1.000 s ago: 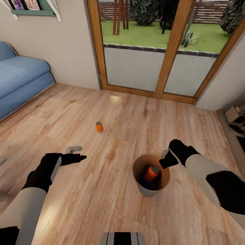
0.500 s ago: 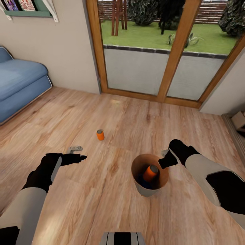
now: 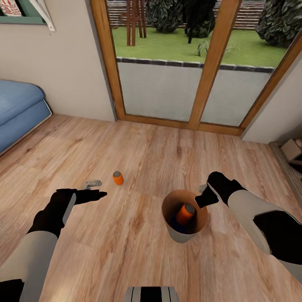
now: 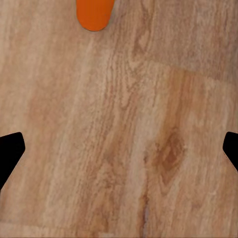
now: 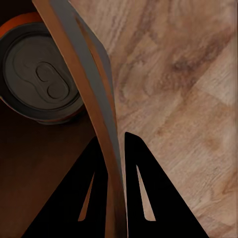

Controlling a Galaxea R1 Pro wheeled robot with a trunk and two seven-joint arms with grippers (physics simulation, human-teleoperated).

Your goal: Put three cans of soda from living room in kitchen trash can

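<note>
The tash can (image 3: 167, 228), pale grey with a copper-brown inside, stands on the wood floor with my right gripper (image 3: 203, 195) shut on its rim (image 5: 74, 54). One finger is inside the wall and one outside, as the right wrist view shows (image 5: 113, 144). An orange can of soda (image 3: 185, 213) leans inside it, its grey top (image 5: 42, 74) facing up, with something dark blue (image 3: 174, 223) beside it. Another orange can of soda (image 3: 118, 178) stands on the floor ahead of my left gripper (image 3: 94, 188), which is open and empty (image 4: 119, 153). That can's end (image 4: 94, 12) shows in the left wrist view.
A light blue sofa (image 3: 16, 109) sits at the left. Wood-framed glass doors (image 3: 188, 84) fill the far wall, with a shelf (image 3: 25, 12) on the wall to their left. Boxes (image 3: 293, 151) lie at the right edge.
The whole view has shifted: the sofa slid out to the left and the floor can now appears nearer my left gripper. The right gripper still holds the bin's rim.
</note>
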